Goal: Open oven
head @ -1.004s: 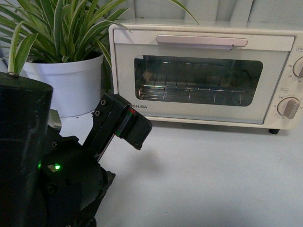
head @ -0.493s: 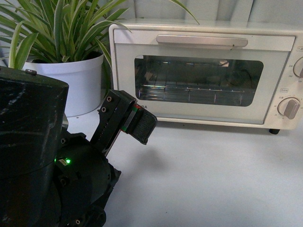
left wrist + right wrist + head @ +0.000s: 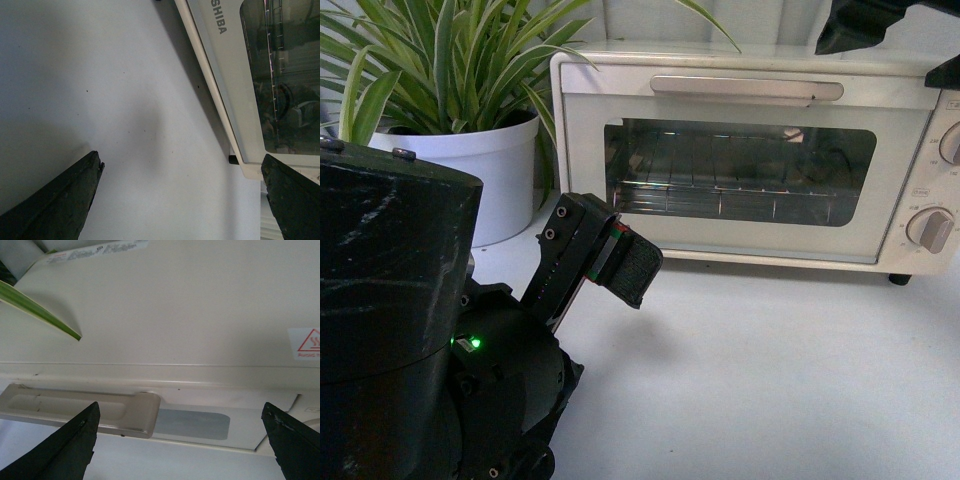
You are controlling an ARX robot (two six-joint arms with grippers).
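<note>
White worktop (image 3: 770, 370), pale wall behind: the oven (image 3: 750, 150) stands along the far edge toward the far right corner with its door shut. A white plant pot (image 3: 470, 175) of striped green leaves (image 3: 440, 60) sits just beside it at the far left corner.

Half a second ago only one arm showed. Now the right gripper (image 3: 180, 450) has come into the front view as dark shapes at the top right, above the oven's roof. Its wrist camera shows both fingers spread wide with nothing between them, over the roof and the right end of the bar handle (image 3: 80, 410). The left gripper (image 3: 180, 200) has shifted a little to the right and edged closer to the door since then. Its fingers (image 3: 60, 200) are also wide apart and empty, above bare worktop in front of the oven's lower left corner.

Between the front camera and the near left of the worktop, the left arm's bulky black housing (image 3: 400, 320) blocks much of the view, a green light glowing on it. The raised gripper covers most of the TOSHIBA lettering (image 3: 218, 17), which the left wrist camera shows only as "SHIBA". One leaf (image 3: 40, 310) lies across the oven's roof on the side toward the pot.

Behind the glass the wire rack (image 3: 720, 195) shows, though reflections muddy the interior. Of the two round knobs (image 3: 930, 228), only the upper is cut by the frame edge; their markings are too small to read. A red warning sticker (image 3: 307, 343) on the roof is cropped too. Whether the right gripper touches the oven cannot be told.
</note>
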